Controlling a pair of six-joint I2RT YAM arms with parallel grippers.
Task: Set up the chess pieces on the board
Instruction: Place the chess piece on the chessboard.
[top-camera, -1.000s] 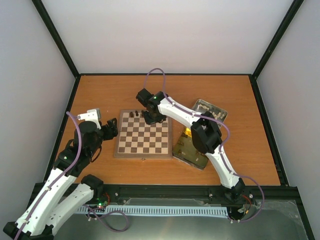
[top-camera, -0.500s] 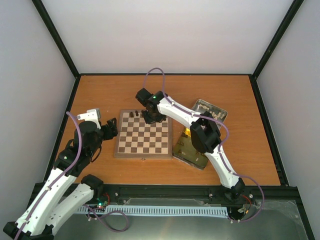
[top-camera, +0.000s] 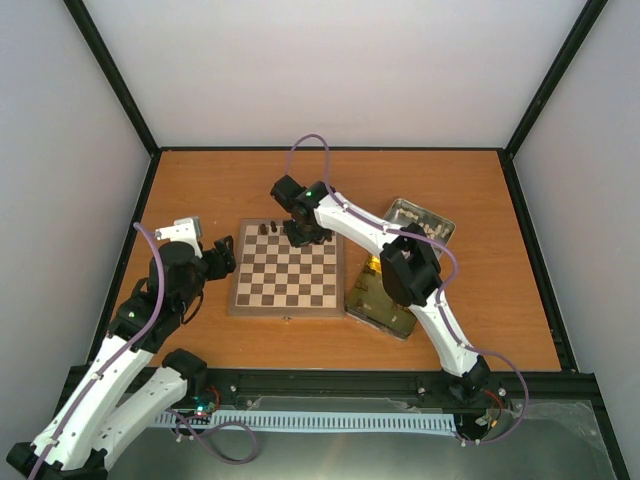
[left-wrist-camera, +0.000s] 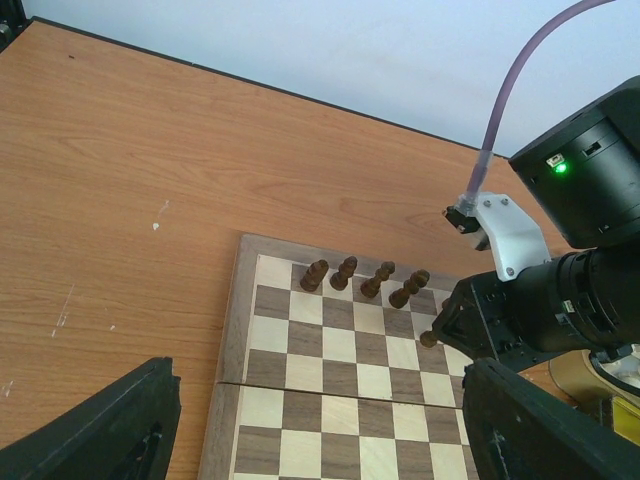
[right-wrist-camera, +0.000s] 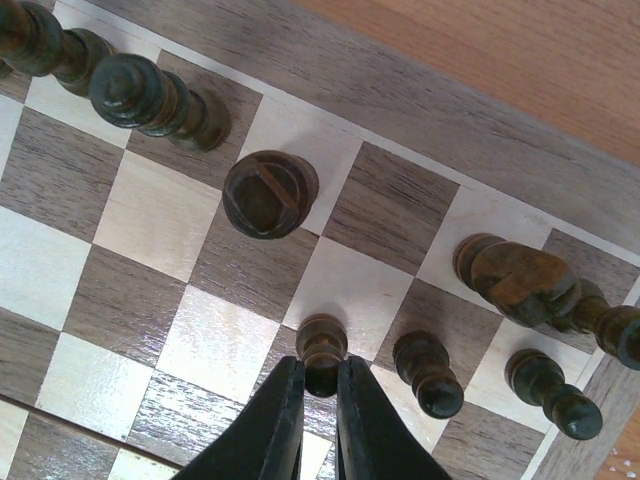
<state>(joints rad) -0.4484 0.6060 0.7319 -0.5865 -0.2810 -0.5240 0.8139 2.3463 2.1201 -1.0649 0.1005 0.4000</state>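
Dark-brown pawn: pinched by my right gripper, over the second row of the board.
Right jaws: nearly shut on that pawn.
Left gripper: spread wide, empty, beside the board.
Neighbouring pawns: just beside.
Release: I judge it wants seating flat, a small opening, then a straight lift.

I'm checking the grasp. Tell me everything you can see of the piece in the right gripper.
The piece is a small, dark brown turned figurine that looks wooden, with a round head over a narrow collar. It is roughly upright, clamped in the right gripper over the board's second row, next to two similar pieces. Its base is hidden, so I cannot tell whether it touches the board.
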